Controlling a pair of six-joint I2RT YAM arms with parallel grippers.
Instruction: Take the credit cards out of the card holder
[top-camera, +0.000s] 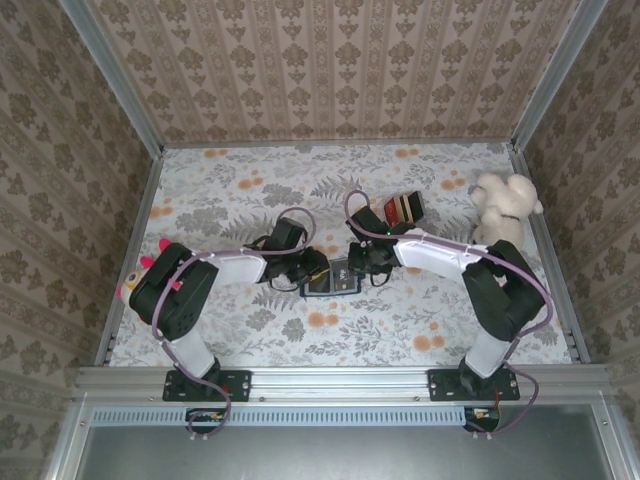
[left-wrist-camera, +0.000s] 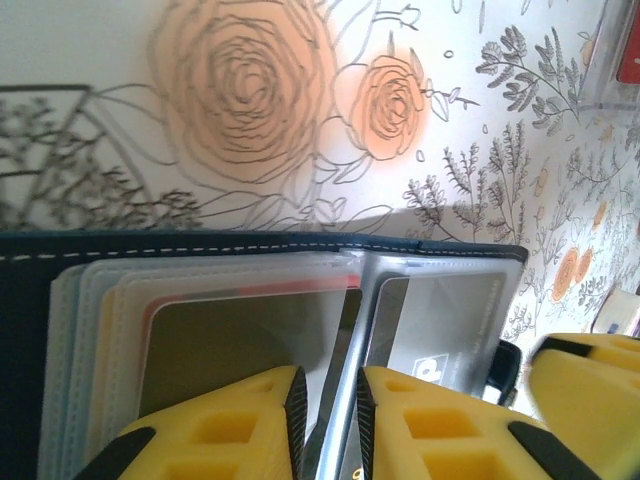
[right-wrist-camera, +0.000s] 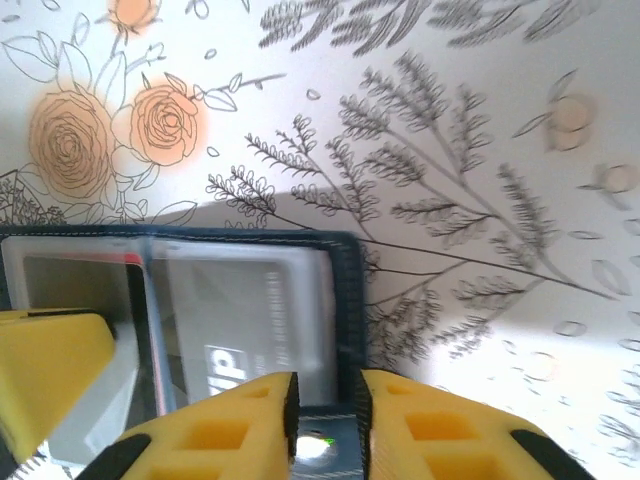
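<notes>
One navy-blue bifold card holder (left-wrist-camera: 250, 245) was cut off at frame bottom. Left gripper (left-wrist-camera: 327, 405) was at the clear sleeves (left-wrist-camera: 348, 320), jaws part open. For the right gripper (right-wrist-camera: 325, 410), jaws were part open.

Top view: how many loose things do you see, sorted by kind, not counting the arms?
Card holder: 1
Striped block: 1
Toys: 2, white toy and pink toy
Total: 4
</notes>
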